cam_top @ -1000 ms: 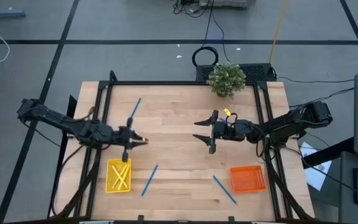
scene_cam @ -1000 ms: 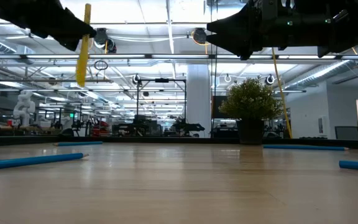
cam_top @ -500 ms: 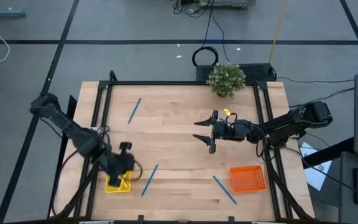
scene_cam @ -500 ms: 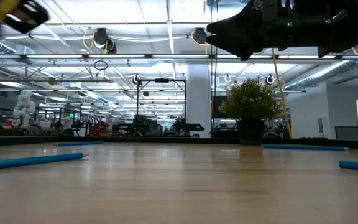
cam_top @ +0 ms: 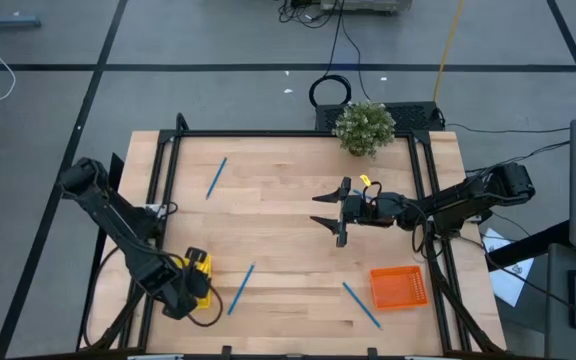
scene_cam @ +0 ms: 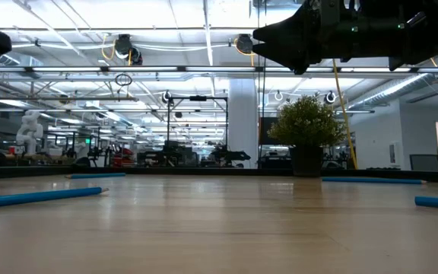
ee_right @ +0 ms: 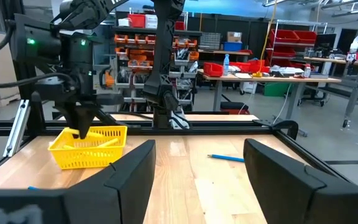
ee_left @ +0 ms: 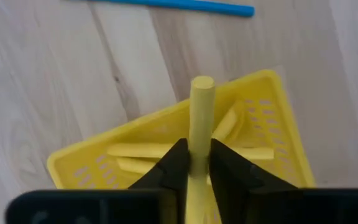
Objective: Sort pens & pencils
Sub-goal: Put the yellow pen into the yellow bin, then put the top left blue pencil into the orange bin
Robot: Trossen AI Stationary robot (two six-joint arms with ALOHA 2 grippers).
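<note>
Wooden table [cam_top: 288,200] carries blue pens [cam_top: 240,288]; my left gripper [ee_left: 192,167] clamps a pencil [ee_left: 199,118] over the yellow basket [ee_left: 92,158]; my right gripper [cam_top: 334,211] hangs spread.

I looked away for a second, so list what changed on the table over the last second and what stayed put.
The left gripper, shut on a yellow pencil, swung from mid-table toward the table's near edge and now holds it over the yellow basket. The pencil is not released. The right gripper waits open at mid-table as before. The four blue pens and the orange basket did not move.
</note>
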